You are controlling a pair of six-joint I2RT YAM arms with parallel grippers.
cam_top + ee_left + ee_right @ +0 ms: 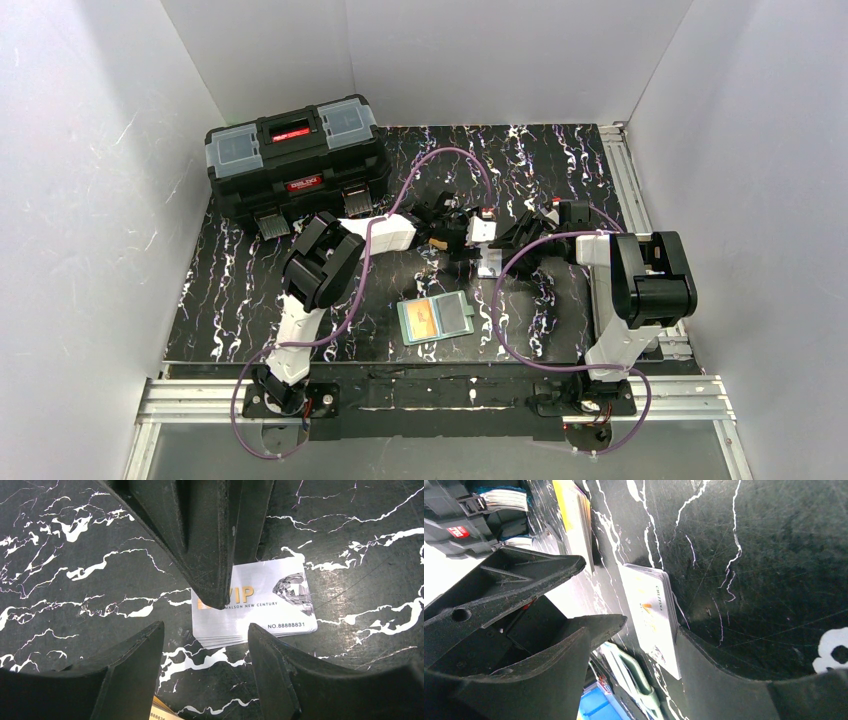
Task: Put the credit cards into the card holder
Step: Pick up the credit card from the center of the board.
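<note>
The white card (270,612), printed VIP, lies flat on the black marbled table; it also shows in the top view (489,264). My left gripper (205,626) is open and empty, hovering just short of its near edge. My right gripper (651,625) is open with the white card (651,615) between its fingers; one fingertip (215,597) hovers over the card's left part. The orange card (161,713) lies under my left gripper, mostly hidden. The mint-green card holder (437,319) lies open nearer the arm bases, apart from both grippers (462,238) (500,243).
A big black toolbox (295,165) with grey lid compartments stands at the back left. White walls close in the left, back and right sides. A metal rail (630,190) runs along the table's right edge. Purple cables loop over both arms.
</note>
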